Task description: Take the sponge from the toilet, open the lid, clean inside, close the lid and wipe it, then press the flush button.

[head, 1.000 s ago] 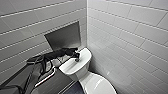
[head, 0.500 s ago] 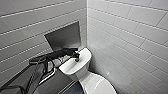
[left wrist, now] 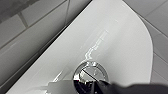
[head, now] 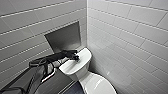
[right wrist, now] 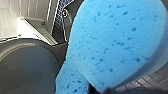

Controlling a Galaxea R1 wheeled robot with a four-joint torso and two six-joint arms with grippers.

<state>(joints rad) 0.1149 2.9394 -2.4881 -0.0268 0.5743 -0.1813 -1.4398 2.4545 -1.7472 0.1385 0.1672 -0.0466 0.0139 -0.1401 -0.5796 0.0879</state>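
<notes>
The white toilet point(head: 83, 75) stands in the corner with its oval lid point(head: 98, 85) down over the bowl. My left arm reaches in over the tank top point(head: 72, 67), and my left gripper point(head: 76, 57) rests shut at its middle. Seen from the left wrist, the round shiny flush button point(left wrist: 90, 75) lies right under the dark tip of my left gripper point(left wrist: 100, 87), which overlaps the button's near edge. The bright blue sponge point(right wrist: 112, 42) looms large in the right wrist view, pinched at its lower end by my right gripper point(right wrist: 110, 89).
Grey tiled walls close in behind and to the right of the toilet. A flat grey panel point(head: 66, 37) sits on the wall above the tank. Dark small-tiled floor point(head: 75, 88) lies left of the bowl. A grey rounded surface point(right wrist: 25, 65) shows beside the sponge.
</notes>
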